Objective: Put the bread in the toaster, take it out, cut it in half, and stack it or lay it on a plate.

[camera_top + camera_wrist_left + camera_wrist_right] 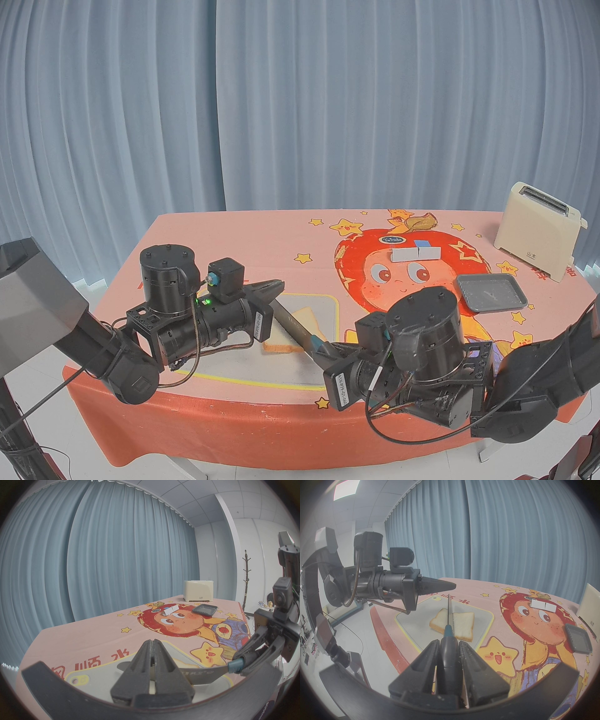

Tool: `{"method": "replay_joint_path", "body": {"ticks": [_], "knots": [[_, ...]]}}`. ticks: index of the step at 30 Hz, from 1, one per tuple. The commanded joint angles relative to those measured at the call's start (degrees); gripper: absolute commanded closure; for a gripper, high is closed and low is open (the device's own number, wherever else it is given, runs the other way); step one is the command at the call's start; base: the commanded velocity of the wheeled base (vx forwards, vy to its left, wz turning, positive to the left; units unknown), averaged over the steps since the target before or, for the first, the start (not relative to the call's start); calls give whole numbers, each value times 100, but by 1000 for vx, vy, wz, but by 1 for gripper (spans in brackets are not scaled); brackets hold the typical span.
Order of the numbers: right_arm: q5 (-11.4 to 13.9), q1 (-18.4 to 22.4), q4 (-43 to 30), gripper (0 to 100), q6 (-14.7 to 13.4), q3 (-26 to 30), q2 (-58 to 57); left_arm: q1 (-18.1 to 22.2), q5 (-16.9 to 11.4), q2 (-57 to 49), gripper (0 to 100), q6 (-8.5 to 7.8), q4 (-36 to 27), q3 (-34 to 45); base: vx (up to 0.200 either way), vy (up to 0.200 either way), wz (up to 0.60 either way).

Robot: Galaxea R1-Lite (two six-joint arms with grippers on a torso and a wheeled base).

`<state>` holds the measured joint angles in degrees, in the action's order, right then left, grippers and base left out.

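The right gripper [448, 643] pinches the knife [448, 612] by its handle. The bread [461, 626] lies straight ahead of it on the cutting board [412, 627] — the blade runs out along the gripper's own line, across the slice's middle. The left gripper [450, 586], fingers pressed together on nothing, hovers just past the blade's tip, above the slice — so the cut looks like the right arm's to make.

Pleated blue-grey curtains [300, 100] behind the pink cartoon tablecloth [250, 237], white wall [262, 548] with a coat stand [247, 580]
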<state>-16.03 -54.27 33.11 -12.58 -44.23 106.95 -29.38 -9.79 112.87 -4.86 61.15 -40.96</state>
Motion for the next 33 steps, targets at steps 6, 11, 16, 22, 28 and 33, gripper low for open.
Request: {"method": "replay_joint_path", "body": {"ticks": [6,11,16,22,28,33], "knots": [[3,40,3,100,1,-7,10,-15,-5,218,100,-6,222,194,0,0,0],[3,31,3,100,1,-7,19,-15,3,560,100,3,565,211,0,0,0],[3,31,3,100,1,-7,28,-15,12,631,100,-6,582,194,0,0,0],[3,40,55,100,-8,-7,-16,-6,12,692,100,-6,591,202,0,0,0],[3,40,38,100,-8,-7,-16,-6,12,719,100,-6,591,211,0,0,0],[3,40,-15,100,1,28,19,-15,56,701,100,-6,582,159,0,0,0]]}}
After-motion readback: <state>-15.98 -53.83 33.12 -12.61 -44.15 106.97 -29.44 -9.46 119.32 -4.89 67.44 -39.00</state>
